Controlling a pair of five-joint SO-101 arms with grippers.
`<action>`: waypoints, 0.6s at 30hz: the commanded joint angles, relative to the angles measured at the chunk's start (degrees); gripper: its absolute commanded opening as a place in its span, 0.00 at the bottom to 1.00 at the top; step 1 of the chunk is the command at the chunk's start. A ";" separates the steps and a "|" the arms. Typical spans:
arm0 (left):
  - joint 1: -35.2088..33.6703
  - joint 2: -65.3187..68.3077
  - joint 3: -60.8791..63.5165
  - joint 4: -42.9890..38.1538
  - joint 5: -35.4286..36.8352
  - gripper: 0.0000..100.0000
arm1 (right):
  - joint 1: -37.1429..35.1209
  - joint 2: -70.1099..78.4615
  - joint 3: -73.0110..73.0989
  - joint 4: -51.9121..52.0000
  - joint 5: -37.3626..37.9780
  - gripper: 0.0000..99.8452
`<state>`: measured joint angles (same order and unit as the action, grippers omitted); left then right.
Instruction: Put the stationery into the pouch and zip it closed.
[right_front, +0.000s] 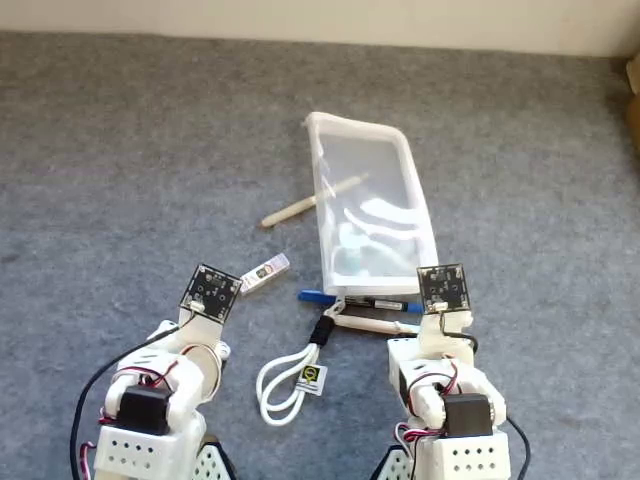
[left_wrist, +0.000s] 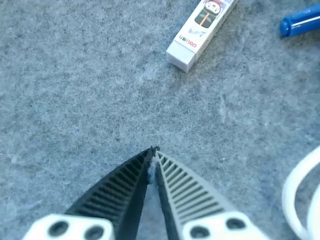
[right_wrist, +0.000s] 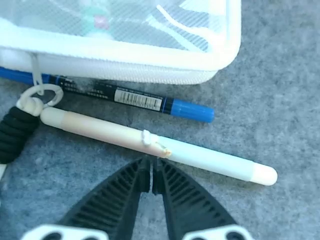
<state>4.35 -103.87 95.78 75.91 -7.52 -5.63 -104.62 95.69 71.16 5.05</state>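
Well left of the mesh pouch (right_front: 355, 122), off its near end: left gripper (left_wrist: 152, 150), fingers pressed together on nothing, over grey carpet (right_front: 120, 150). Closer to the pouch, a sleeved eraser (right_front: 265, 272). At the pouch's left edge, a beige pen (right_front: 300, 208), one end under the pouch. Off the pouch's near left corner, a looped white cable (right_front: 290, 385). Touching the pouch's near edge, a blue pen (right_wrist: 140, 100); just in front of it, a cream pen (right_wrist: 150, 142). Beside that cream pen, off the pouch's near right corner: right gripper (right_wrist: 151, 162), fingers pressed together, holding nothing.
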 joint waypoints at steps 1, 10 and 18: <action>0.48 -0.66 -5.14 0.00 -2.55 0.01 | -0.40 -0.66 -2.95 -1.54 -0.70 0.02; 0.40 -0.66 -5.41 -3.43 -7.47 0.01 | -2.07 -0.13 -17.45 -1.54 -19.08 0.00; -4.70 -0.66 -3.21 -8.18 -7.47 0.01 | -15.34 -0.04 -21.58 -1.98 -20.92 0.00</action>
<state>2.77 -103.87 93.05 70.37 -14.37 -17.23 -105.23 77.67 71.16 -15.16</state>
